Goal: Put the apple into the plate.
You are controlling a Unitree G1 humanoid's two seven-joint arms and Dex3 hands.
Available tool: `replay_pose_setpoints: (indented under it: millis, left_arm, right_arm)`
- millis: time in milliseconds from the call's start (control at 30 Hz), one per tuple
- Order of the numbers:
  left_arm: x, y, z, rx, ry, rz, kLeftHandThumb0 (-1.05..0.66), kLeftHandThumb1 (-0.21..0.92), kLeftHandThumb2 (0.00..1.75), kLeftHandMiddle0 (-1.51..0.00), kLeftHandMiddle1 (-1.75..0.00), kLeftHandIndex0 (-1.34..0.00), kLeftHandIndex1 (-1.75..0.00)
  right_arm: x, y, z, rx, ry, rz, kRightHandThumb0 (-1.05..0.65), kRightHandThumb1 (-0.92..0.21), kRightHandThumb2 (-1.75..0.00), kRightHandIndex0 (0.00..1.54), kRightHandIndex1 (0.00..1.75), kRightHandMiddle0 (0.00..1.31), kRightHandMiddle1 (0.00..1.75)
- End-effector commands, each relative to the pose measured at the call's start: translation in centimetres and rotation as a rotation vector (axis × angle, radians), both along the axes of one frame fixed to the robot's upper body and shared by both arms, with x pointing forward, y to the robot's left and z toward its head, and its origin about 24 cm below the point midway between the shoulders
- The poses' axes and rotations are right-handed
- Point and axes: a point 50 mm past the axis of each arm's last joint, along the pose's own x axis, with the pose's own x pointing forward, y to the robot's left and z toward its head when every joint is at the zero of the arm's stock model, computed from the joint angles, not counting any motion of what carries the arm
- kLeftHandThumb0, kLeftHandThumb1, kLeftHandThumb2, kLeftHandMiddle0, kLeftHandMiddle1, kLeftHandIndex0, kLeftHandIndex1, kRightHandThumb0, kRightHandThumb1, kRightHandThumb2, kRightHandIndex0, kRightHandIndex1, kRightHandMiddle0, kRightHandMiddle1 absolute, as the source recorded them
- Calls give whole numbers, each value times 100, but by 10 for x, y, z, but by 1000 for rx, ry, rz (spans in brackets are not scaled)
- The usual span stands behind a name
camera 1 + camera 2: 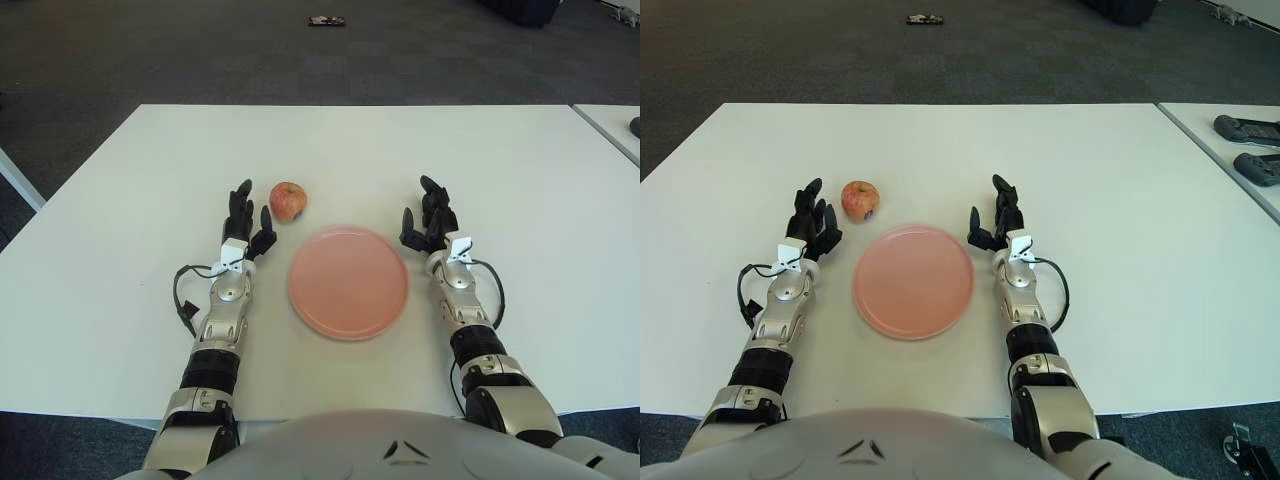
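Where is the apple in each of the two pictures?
Left eye view: the apple sits left of centre, just right of the left hand, behind the pink plate.
Right eye view: the apple shows further left.
Shared landmark: the pink plate, just in front of it.

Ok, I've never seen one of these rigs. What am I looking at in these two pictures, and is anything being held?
Both pictures come from a stereo camera on a humanoid robot's head, looking down at a white table. They show one scene from slightly different spots. A pink plate lies in the middle, empty. An apple sits just beyond it, towards the left. The left robot hand is beside the apple, fingers open, not gripping it. The right robot hand shows right of the plate, also open. Nothing is held.
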Motion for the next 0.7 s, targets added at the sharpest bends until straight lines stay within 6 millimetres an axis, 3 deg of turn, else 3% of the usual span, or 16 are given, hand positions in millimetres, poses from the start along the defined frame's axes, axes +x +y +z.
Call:
replay_pose_setpoints:
  millis: [0, 300, 667]
  left_arm:
    - [4, 0, 6, 9, -16, -15, -78, 92, 82, -28, -1, 0, -56]
    - [4, 2, 9, 37, -39, -14, -78, 92, 82, -27, -1, 0, -53]
    - [4, 6, 20, 156, -104, 11, -86, 92, 78, -14, 0, 0, -34]
  right_arm:
    - [-9, 0, -13, -4, 67, -5, -21, -46, -116, 23, 0, 0, 42]
    - [-10, 1, -13, -8, 69, 4, -24, -46, -114, 24, 1, 0, 46]
    - [-12, 2, -13, -11, 77, 9, -24, -46, -113, 24, 1, 0, 47]
